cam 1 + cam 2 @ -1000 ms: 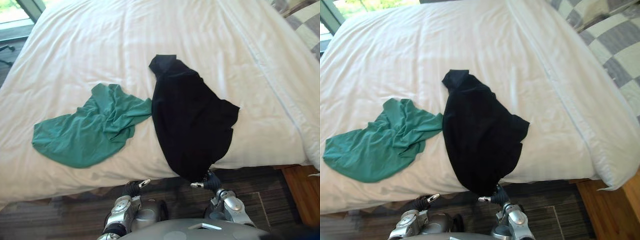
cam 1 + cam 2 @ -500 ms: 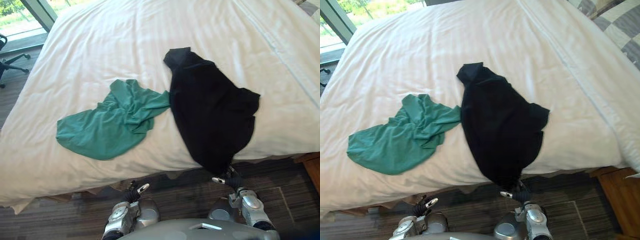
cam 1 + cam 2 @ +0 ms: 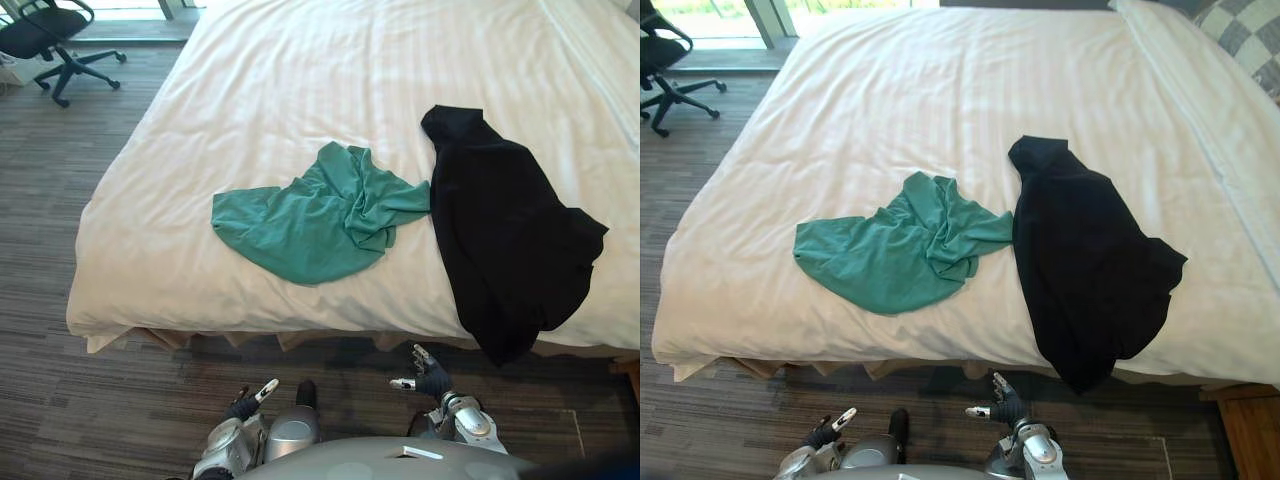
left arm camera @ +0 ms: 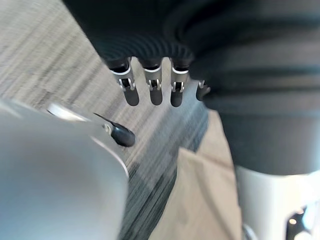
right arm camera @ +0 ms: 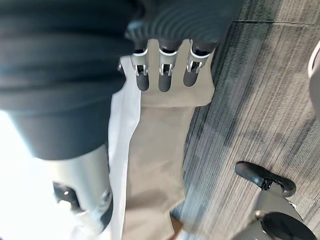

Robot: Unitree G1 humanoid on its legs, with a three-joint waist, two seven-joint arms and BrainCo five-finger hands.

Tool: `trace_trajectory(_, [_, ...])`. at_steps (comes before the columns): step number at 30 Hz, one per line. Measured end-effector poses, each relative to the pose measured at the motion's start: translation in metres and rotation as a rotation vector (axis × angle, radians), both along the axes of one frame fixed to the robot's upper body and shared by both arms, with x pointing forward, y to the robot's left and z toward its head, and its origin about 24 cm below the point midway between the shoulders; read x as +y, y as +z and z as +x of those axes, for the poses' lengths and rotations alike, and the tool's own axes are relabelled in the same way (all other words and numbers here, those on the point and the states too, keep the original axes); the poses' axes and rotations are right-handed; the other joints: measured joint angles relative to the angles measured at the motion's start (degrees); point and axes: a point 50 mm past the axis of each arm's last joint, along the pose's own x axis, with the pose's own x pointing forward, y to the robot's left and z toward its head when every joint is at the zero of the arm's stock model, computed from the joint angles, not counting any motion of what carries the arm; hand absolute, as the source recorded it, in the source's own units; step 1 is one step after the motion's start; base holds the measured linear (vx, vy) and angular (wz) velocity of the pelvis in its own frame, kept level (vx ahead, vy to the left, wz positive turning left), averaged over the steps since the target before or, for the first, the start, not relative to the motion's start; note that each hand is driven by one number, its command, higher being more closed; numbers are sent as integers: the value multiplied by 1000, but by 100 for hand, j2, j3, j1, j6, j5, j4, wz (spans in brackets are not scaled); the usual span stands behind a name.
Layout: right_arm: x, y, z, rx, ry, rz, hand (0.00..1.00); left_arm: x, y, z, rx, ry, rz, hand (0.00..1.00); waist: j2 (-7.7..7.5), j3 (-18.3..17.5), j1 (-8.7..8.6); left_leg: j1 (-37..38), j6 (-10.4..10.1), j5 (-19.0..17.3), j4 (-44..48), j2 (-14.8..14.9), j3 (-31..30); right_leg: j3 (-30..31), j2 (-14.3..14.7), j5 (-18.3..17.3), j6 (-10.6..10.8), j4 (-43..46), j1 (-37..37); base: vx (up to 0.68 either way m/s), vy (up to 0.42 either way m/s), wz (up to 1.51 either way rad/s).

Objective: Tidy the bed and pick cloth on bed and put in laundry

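Both hands low and open, arms hanging down at the robot's sides.
The left hand [image 3: 247, 402] shows near the lower edge of the head view, its dark-tipped fingers [image 4: 153, 92] straight and side by side, the thumb [image 4: 120, 134] set apart. The right hand [image 3: 430, 378] sits slightly higher, its fingers [image 5: 164, 77] likewise straight below the ribbed wrist cover, thumb away from them.
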Motion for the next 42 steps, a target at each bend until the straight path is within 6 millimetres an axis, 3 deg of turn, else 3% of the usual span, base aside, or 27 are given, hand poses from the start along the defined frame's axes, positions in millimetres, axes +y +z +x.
trace_trajectory(3, [-15,-7,-10,91,-263,54,0,0,-5,-28,63,201,-23,0,-69,-60,2,128,-8,69,-219,57,271,184,113,229,19,-323,5,12,15,-38])
trace_trajectory(6, [-48,-13,-39,153,-653,106,0,2,-7,-47,109,427,-26,0,-90,-85,-18,331,-7,69,-335,34,545,337,133,474,62,-675,209,62,48,-40])
trace_trajectory(8, [-68,-13,-62,145,-888,138,0,15,-4,-49,79,580,3,0,-86,-99,-20,448,-23,48,-335,28,737,434,129,499,75,-736,285,42,40,-33])
trace_trajectory(10, [-103,-5,-88,58,-1196,158,0,45,7,-45,-13,803,97,0,-30,-182,-63,539,-43,31,-335,64,996,527,151,499,76,-727,287,12,14,-27])
trace_trajectory(11, [-114,-1,-95,24,-1269,151,0,55,12,-43,-48,870,131,0,-6,-212,-101,552,-44,12,-335,74,1059,537,162,496,72,-723,285,-4,-5,-19])
trace_trajectory(13, [-166,24,-121,-167,-1507,91,0,99,36,-45,-211,1155,254,0,139,-384,-194,617,-59,-75,-338,127,1237,614,196,468,49,-701,287,-15,-6,-28])
trace_trajectory(14, [-178,31,-128,-222,-1561,74,0,111,44,-47,-257,1209,288,0,172,-449,-213,635,-58,-104,-340,136,1292,622,197,463,50,-699,285,-2,-2,-27])
trace_trajectory(16, [-217,62,-159,-419,-1704,-27,0,154,78,-47,-444,1318,414,0,255,-661,-251,651,-66,-152,-364,143,1360,622,194,425,41,-700,284,23,-1,-8])
trace_trajectory(17, [-225,70,-164,-465,-1718,-54,0,165,88,-47,-489,1329,449,0,277,-698,-263,662,-65,-164,-365,141,1365,622,192,406,24,-698,291,60,3,-2])
trace_trajectory(19, [-245,94,-177,-616,-1728,-126,0,201,131,-48,-683,1354,593,0,303,-783,-307,726,-88,-211,-366,142,1374,614,193,375,42,-694,352,71,2,-1])
trace_trajectory(22, [-261,116,-179,-774,-1680,-154,0,231,177,-47,-890,1331,716,0,268,-896,-305,724,-97,-239,-361,142,1375,609,199,344,34,-709,357,81,-1,1])
trace_trajectory(23, [-271,129,-174,-844,-1588,-167,0,247,207,-44,-999,1267,790,0,234,-956,-302,710,-103,-255,-341,137,1371,609,201,337,38,-738,355,74,2,1])
trace_trajectory(24, [-274,134,-170,-869,-1555,-169,0,253,217,-43,-1031,1241,818,0,245,-990,-301,708,-103,-258,-340,135,1367,609,203,337,38,-746,356,108,3,1])
trace_trajectory(25, [-283,146,-157,-929,-1463,-182,0,265,244,-39,-1104,1164,880,0,202,-1018,-307,700,-100,-266,-338,132,1354,612,212,337,38,-772,358,64,1,1])
trace_trajectory(28, [-295,167,-126,-997,-1278,-216,0,276,282,-16,-1190,958,954,0,127,-1064,-306,671,-98,-266,-335,125,1272,618,235,347,45,-837,362,71,-6,7])
trace_trajectory(30, [-298,180,-97,-1021,-1116,-221,0,271,291,4,-1168,760,1024,0,117,-1072,-300,619,-94,-268,-299,124,1184,600,240,351,42,-840,365,47,-12,10])
trace_trajectory(31, [-296,187,-71,-1016,-989,-213,0,263,291,18,-1180,635,1033,0,113,-1059,-303,610,-88,-271,-272,126,1157,600,243,352,41,-840,364,22,-13,8])
trace_trajectory(32, [-294,191,-59,-1010,-922,-216,0,259,289,26,-1187,583,1011,0,119,-1056,-307,611,-87,-272,-266,130,1154,602,247,351,41,-842,366,0,0,0])
trace_trajectory(34, [-277,202,-13,-973,-669,-232,0,232,277,58,-1184,336,989,0,153,-1020,-322,612,-58,-290,-220,134,1139,604,252,351,40,-842,367,0,0,0])
trace_trajectory(36, [-258,202,18,-942,-503,-226,0,209,265,72,-1218,205,1000,0,176,-919,-330,614,-39,-302,-171,137,1141,626,251,351,33,-836,367,-52,-6,-2])
trace_trajectory(37, [-247,201,31,-915,-417,-239,0,201,251,85,-1052,163,1005,0,217,-862,-329,614,-39,-302,-165,139,1139,628,252,354,27,-829,369,-61,-8,-3])
trace_trajectory(40, [-223,191,49,-862,-311,-254,0,179,201,91,-816,80,934,0,299,-728,-358,617,-39,-302,-130,142,1153,653,252,367,6,-825,369,-29,-9,-4])
trace_trajectory(42, [-208,182,56,-820,-250,-261,0,158,181,94,-886,11,747,0,262,-647,-361,617,-38,-303,-65,152,1162,671,252,373,-2,-823,384,-10,-21,-5])
